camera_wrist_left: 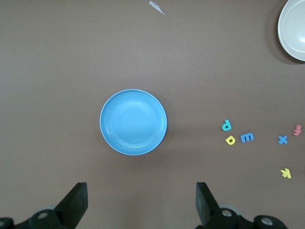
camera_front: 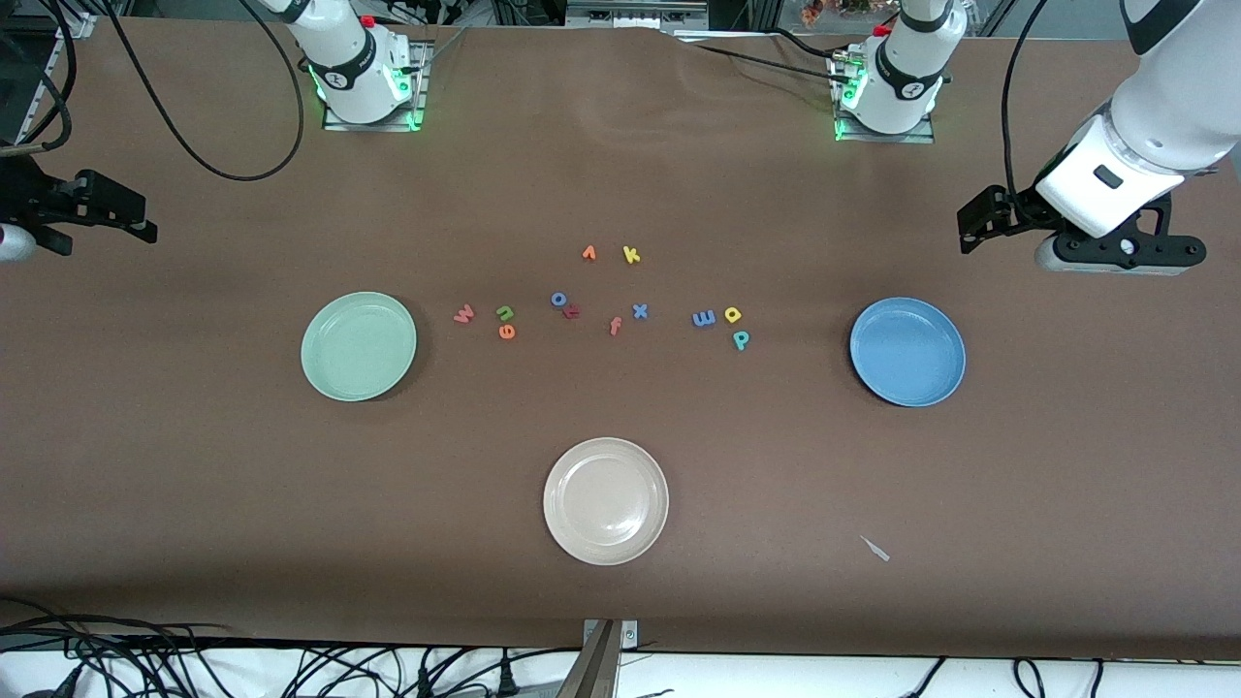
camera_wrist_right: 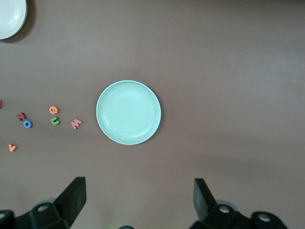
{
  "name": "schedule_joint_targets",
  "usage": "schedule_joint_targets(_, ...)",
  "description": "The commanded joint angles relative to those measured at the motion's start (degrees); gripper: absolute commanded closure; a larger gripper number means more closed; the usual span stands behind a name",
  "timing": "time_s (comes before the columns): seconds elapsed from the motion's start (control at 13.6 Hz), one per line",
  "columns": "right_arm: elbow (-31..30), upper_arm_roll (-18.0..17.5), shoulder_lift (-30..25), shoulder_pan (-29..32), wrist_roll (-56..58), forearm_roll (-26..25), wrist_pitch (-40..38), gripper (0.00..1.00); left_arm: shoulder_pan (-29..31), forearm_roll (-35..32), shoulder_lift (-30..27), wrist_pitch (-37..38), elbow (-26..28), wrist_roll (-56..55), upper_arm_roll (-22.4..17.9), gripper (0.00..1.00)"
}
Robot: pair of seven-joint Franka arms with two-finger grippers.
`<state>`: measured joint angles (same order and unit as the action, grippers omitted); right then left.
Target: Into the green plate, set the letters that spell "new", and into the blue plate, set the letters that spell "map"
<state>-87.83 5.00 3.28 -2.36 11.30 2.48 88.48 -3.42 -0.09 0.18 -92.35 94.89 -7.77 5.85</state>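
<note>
Nothing sorted yet: all three plates bare, left gripper and right gripper spread wide, empty, high over the table ends. Best to start with the "w" nearest the green plate (pinch low, foam is thin), avoiding the "n" and "e" beside it.

My two arms: glossy white rounded shells w/ black joint rings, bases bolted on metal plates, green LEDs glowing, red button near each base. Black cables loop off both. Left gripper and right gripper: matte black, blocky fingers, small silver screws.
</note>
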Motion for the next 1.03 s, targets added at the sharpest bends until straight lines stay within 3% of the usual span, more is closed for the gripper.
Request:
schedule_joint_targets(0.0,-0.15,-0.25,-0.20,-0.02,0.22,0.94,-0.15,0.00,0.00,-1.75,0.70,0.68,-1.55,0.73,0.30,0.00)
schedule_joint_targets(0.96,-0.06,-0.08,-0.38,0.07,0.66,0.94,-0.50,0.00,-0.27,-1.84,0.70,0.68,-1.55,0.65,0.39,0.00)
